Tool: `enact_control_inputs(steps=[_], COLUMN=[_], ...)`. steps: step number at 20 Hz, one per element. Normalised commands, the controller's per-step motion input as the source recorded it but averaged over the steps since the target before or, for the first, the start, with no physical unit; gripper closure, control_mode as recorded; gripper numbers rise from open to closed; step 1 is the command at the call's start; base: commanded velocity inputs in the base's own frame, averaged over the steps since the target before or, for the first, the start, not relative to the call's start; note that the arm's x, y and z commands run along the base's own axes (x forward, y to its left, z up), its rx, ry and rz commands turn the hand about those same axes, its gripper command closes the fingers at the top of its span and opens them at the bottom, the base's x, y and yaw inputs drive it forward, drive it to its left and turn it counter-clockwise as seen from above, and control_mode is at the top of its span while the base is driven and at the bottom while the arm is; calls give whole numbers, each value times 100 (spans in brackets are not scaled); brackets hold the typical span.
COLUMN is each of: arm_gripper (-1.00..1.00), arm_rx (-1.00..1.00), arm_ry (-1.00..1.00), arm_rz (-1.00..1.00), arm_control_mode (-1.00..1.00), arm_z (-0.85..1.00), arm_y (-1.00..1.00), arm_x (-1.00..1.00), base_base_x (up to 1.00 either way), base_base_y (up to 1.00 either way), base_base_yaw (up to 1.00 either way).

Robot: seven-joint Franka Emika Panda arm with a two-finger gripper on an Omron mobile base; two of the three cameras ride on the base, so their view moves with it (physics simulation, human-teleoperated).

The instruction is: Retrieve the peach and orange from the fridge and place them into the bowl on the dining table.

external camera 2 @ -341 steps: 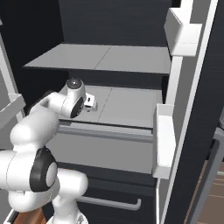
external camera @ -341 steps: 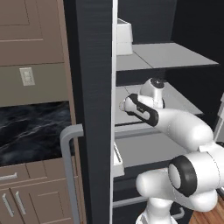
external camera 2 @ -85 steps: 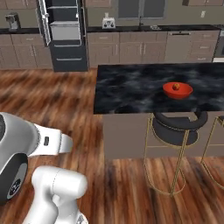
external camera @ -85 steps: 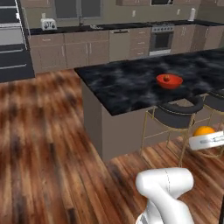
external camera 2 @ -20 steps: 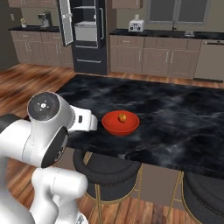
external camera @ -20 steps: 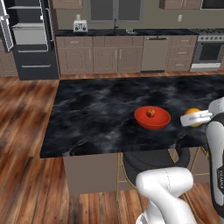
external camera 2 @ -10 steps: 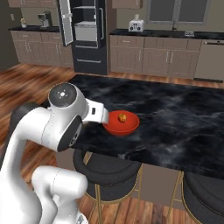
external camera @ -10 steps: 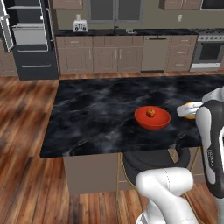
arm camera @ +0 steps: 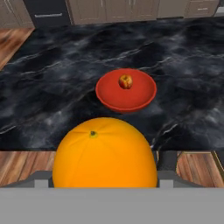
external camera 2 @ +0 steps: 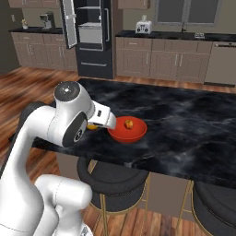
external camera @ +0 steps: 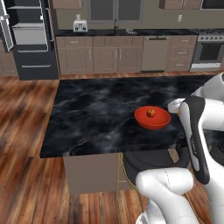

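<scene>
In the hand view, my gripper (arm camera: 105, 175) is shut on the orange (arm camera: 105, 151), a smooth bright ball that looms large between the fingers. Ahead of it sits the glossy red bowl (arm camera: 126, 94) on the black marble dining table (arm camera: 48, 92), with the mottled peach (arm camera: 125, 81) inside. From the right base view, the orange (external camera 2: 92, 126) peeks out behind my hand, just left of the bowl (external camera 2: 127, 132) and peach (external camera 2: 129, 123). The left base view has the bowl (external camera: 152, 119) and peach (external camera: 150, 113) next to my forearm. The fridge (external camera: 27, 39) stands far back with its door open.
Dark round stools (external camera 2: 110, 177) stand under the table's near edge, another to the right (external camera 2: 215, 203). A toaster (external camera: 79, 24) sits on the wall counter among brown cabinets. Wood floor lies to the left of the table (external camera: 26, 144).
My arm has swung the orange in over the table toward the bowl; in the left base view my forearm now hides it. The base has stayed put over the last second.
</scene>
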Motion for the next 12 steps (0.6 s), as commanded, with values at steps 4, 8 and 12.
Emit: enact_control_inputs(steps=[4, 8, 12], arm_gripper=[100, 100, 100], arm_rx=[1, 1, 0], arm_ry=[0, 0, 0], arm_rz=[0, 0, 0], arm_control_mode=[-100, -100, -100], arm_z=[-18, -18, -16], arm_y=[-11, -12, -5], arm_x=[14, 9, 12], base_base_x=[0, 0, 0], base_base_y=[0, 0, 0], base_base_yaw=[0, 0, 0])
